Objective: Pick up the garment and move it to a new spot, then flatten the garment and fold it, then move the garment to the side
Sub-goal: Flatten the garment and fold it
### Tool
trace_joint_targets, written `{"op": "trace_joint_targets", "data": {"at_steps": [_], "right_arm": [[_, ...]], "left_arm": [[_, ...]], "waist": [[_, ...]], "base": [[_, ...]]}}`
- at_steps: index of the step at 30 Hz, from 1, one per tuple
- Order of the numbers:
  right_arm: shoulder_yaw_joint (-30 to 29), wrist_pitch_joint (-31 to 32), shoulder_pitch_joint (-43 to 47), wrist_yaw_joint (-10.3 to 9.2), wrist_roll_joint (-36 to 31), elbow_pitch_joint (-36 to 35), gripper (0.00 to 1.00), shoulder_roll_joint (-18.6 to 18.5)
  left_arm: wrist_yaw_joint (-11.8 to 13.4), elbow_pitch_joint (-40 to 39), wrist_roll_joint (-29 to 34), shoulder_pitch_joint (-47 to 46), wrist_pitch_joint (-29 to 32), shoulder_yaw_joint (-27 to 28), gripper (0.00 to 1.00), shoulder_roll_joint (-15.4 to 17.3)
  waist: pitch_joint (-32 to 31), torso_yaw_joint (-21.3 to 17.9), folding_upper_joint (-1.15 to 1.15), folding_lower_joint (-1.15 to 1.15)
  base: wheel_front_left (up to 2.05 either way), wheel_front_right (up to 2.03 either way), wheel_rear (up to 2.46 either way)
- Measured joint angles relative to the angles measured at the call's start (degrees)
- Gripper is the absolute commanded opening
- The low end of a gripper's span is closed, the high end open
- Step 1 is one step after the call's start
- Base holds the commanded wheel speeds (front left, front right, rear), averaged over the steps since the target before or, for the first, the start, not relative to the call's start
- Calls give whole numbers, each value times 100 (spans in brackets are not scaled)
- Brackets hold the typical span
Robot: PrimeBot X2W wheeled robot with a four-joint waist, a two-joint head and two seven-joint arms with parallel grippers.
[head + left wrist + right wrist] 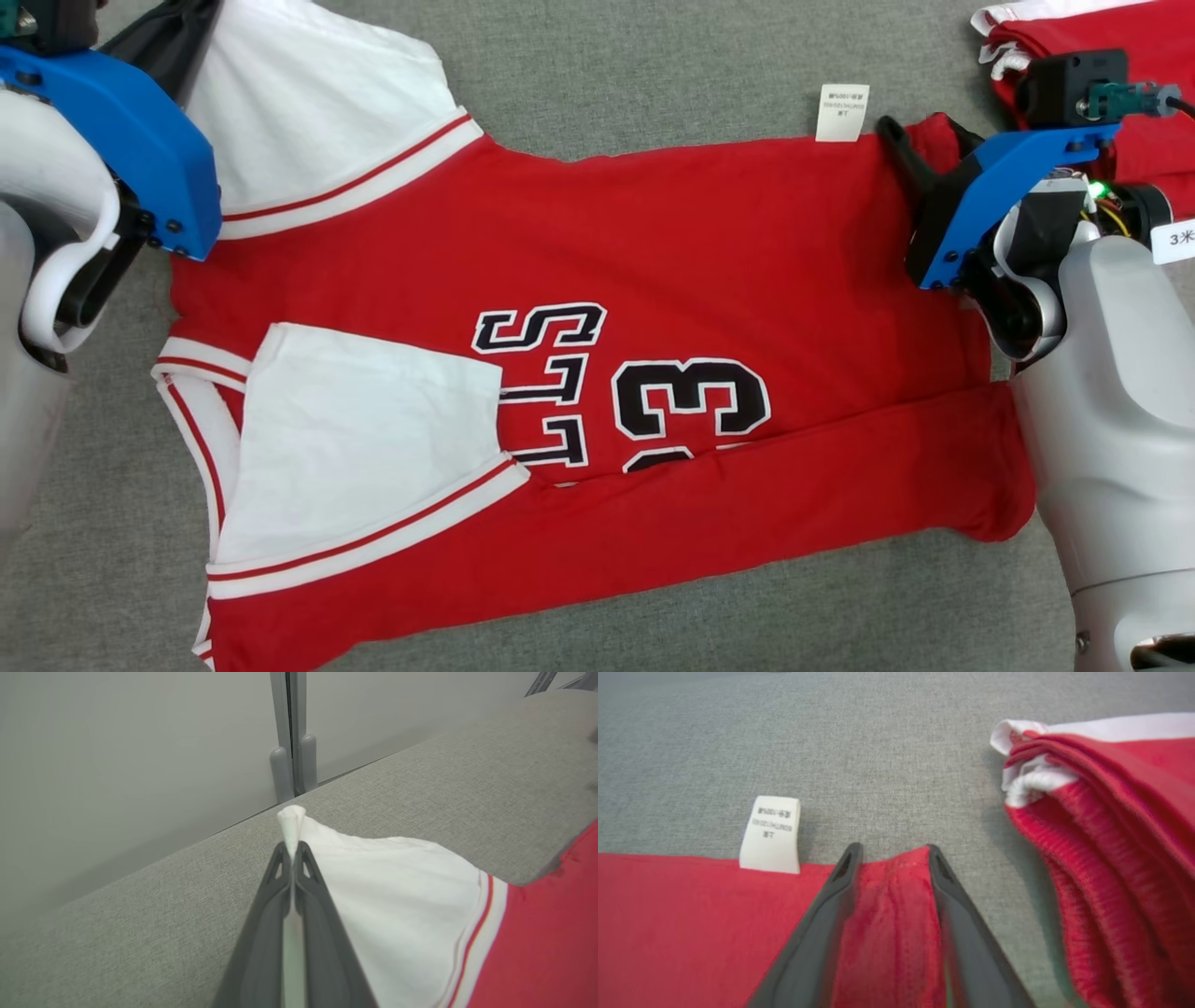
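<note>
Our left gripper (292, 853) is clamped shut on the white sleeve (392, 896). Our right gripper (893, 854) stands open astride the hem of the jersey (672, 233), which lies flat on the grey table (653, 65). If we lift now, one-sided, we risk skewing it.

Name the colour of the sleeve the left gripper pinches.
White sleeve, edged with a red stripe; clearest in the left wrist view.

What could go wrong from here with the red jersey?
1. The left end effector pinches only a corner of the white sleeve; it may slip out when lifted.
2. The right end effector stands open around the jersey hem; it may catch too little cloth.
3. The folded pile lies close and could be dragged.
</note>
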Motion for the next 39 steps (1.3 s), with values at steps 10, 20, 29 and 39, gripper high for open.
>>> {"op": "trace_joint_targets", "data": {"at_steps": [10, 20, 29, 39], "right_arm": [[34, -693, -4, 0, -76, 164, 0, -102], [11, -1296, 1538, 0, 396, -733, 0, -349], [-414, -1380, 3048, 0, 400, -1670, 0, -164], [-677, -1651, 3829, 0, 155, -1956, 79, 178]], "left_arm": [[0, -3, -143, 211, -538, -153, 0, -135], [183, -771, -461, 1878, -1380, -121, 0, -65], [539, -1289, -754, 3771, -2305, -124, 0, -196], [434, -910, -1002, 4697, -3206, -209, 73, -553]], "waist": [[-384, 135, 0, 0], [-1284, 391, 0, -1], [-1845, 451, 0, -1], [-2116, 494, 0, -1]], "base": [[0, 0, 0], [0, 0, 0], [0, 0, 0], [0, 0, 0]]}}
